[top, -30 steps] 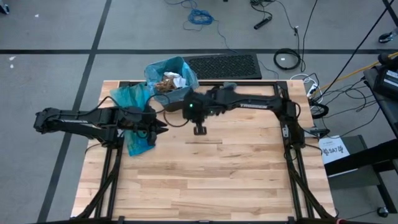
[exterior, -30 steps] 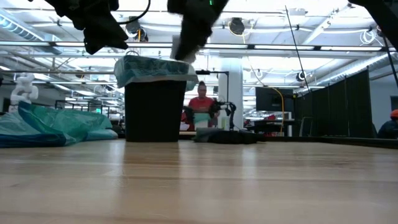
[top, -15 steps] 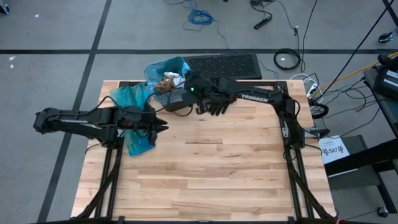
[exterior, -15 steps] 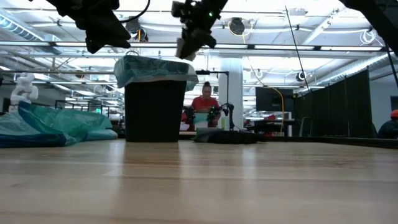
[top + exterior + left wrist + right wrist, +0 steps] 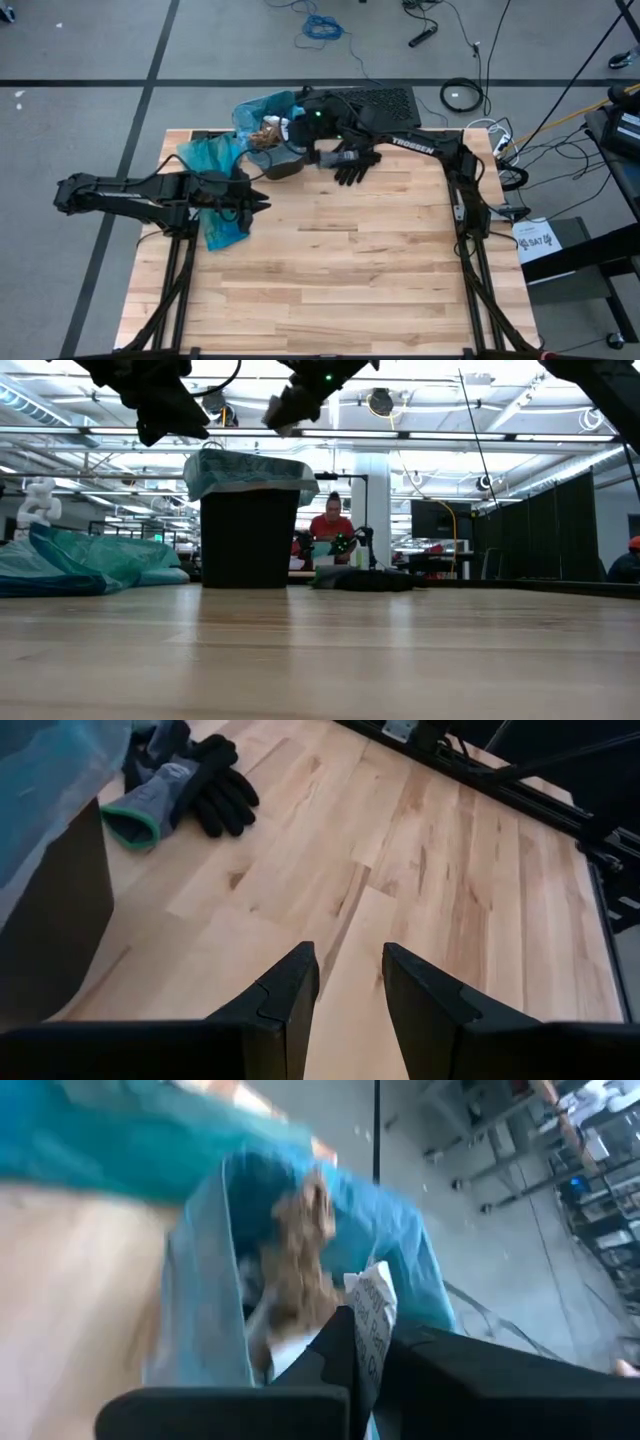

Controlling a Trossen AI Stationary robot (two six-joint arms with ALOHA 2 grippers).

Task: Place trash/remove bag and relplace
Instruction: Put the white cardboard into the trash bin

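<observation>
A black bin (image 5: 248, 530) lined with a blue bag (image 5: 262, 106) stands at the table's far edge, brown and white trash (image 5: 270, 132) inside. My right gripper (image 5: 291, 127) hangs above the bin's right rim, also in the low view (image 5: 285, 410), shut on a white printed paper scrap (image 5: 372, 1320). My left gripper (image 5: 350, 990) hovers open left of centre, above the table (image 5: 255, 205), with nothing between its fingers. A loose blue bag (image 5: 218, 170) lies on the table under the left arm. My right gripper pinches the white paper scrap's edge (image 5: 366, 1342) between its two shut fingers. The fingers slant down from the table's right toward the bin's mouth. The scrap is lifted clear and sticks out past the fingertips, over the bag's opening.
A pair of black gloves (image 5: 352, 162) lies on the table right of the bin, also in the left wrist view (image 5: 185, 785). A black keyboard (image 5: 370, 103) lies on the floor beyond the far edge. The near half of the wooden table (image 5: 340, 280) is bare.
My right gripper has gone up and toward the table's far left, from above the table's middle to over the bin, with the scrap. Its wrist has rolled and tipped from pointing down to slanting.
</observation>
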